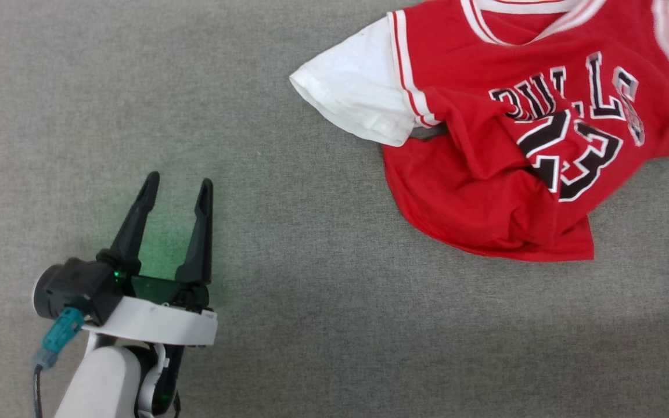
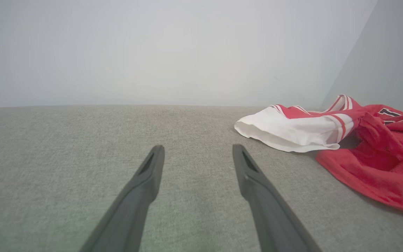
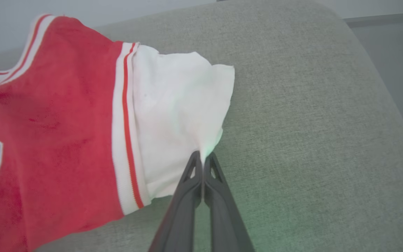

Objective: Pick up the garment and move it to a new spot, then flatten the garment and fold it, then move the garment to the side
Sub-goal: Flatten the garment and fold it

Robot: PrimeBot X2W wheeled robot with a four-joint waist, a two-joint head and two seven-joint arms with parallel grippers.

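In the head view the garment (image 1: 485, 174) lies crumpled on the grey cloth surface (image 1: 311, 319). Its lettered side is up, the lower body is bunched over itself, and part of it runs out of the picture at the top and right. My left gripper (image 1: 179, 180) hangs well apart from the garment, on the side of its left sleeve (image 1: 358, 98), with the two fingers spread and nothing between them. On that side of the garment, and in front of its hem, the surface is bare and wide, so I judge there is good room for a new spot. In the left wrist view the spread fingers point past the garment toward a pale wall (image 2: 152, 52) behind the surface, and the white sleeve is the part of the garment nearest to them. In the right wrist view the right gripper (image 3: 201, 159) has its fingers pressed together on the lower hem of the other sleeve (image 3: 173, 112). The cloth puckers into the tips, so I take it as a pinch on the garment, but a thin one. This is my worry: the hem may slip out when I lift, because so little cloth sits between the tips. A lift by one sleeve would also let the red body hang and drag. Beyond this sleeve the surface curves down at a rounded edge (image 3: 369, 70), so a pull to that side of the garment could carry cloth over it.
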